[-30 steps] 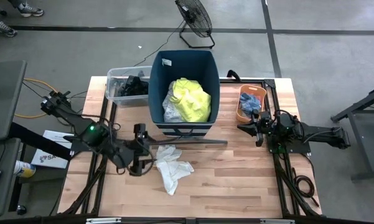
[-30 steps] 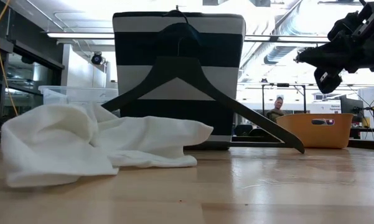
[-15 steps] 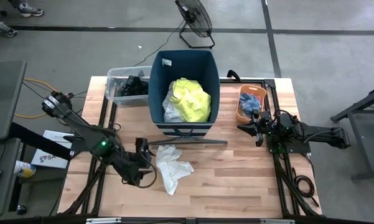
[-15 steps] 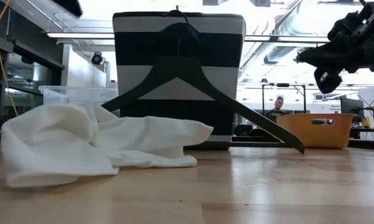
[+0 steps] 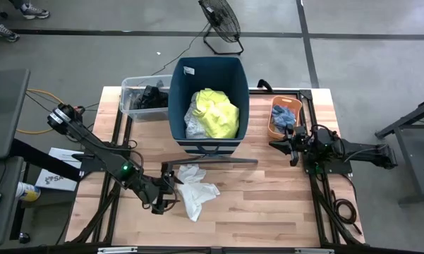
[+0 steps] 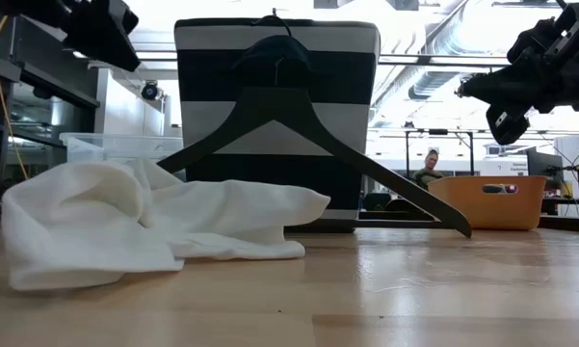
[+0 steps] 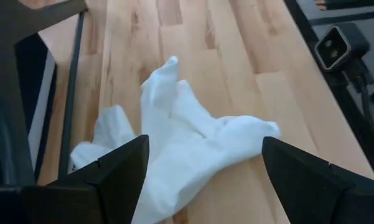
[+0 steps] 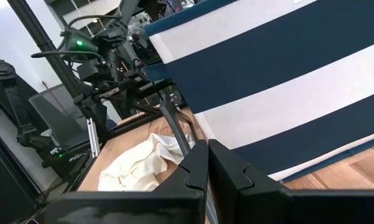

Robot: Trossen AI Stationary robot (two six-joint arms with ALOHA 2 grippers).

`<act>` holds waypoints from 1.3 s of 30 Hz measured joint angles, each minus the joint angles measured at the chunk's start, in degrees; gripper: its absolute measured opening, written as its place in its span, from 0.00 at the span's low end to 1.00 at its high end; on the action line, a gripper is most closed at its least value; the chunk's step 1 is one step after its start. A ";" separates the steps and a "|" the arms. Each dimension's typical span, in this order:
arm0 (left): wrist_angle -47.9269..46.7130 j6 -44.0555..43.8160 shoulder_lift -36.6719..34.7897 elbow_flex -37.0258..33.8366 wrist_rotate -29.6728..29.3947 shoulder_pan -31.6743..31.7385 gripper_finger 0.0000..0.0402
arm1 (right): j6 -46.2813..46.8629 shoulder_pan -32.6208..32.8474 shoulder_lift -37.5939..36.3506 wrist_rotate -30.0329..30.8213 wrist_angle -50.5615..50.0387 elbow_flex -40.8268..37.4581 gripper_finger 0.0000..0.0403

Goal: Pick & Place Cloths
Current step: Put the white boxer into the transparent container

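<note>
A small white cloth (image 5: 195, 188) lies crumpled on the wooden table, in front of the tall dark-blue bin (image 5: 178, 106). My left gripper (image 5: 173, 185) is open and hovers just left of this cloth, above the table; in the left wrist view (image 7: 204, 144) the white cloth (image 7: 187, 146) lies spread ahead between the fingers. The bin holds a neon-yellow shirt (image 5: 217, 113) and a pale garment (image 5: 194, 121). My right gripper (image 5: 290, 148) is shut and hangs in the air near the orange tub (image 5: 274, 129). In the low view the left gripper (image 6: 101, 29) is high above the cloth (image 6: 125, 222).
A black hanger (image 5: 219, 159) leans on the bin's striped near wall (image 6: 275, 125). A clear tub (image 5: 127, 95) with black clothes (image 5: 149, 97) stands left of the bin. The orange tub holds blue pieces (image 5: 285, 115). Bare wood lies toward the near edge (image 5: 268, 212).
My left gripper has swung toward the table's near edge and a little right, turning to face the white cloth, and has come down into the low view's upper left. The cloth has stayed where it was.
</note>
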 joint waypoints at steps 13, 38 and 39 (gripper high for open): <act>10.76 -11.37 -0.17 -11.82 -8.79 0.04 0.76 | 0.00 0.00 0.00 0.00 0.00 0.00 0.01; 24.60 -8.28 14.98 -14.04 -7.07 3.43 0.76 | 0.00 0.00 0.00 0.00 0.00 0.02 0.01; 25.92 -8.30 15.73 -14.04 -7.11 3.47 0.76 | 0.00 0.00 0.00 0.00 0.00 0.02 0.01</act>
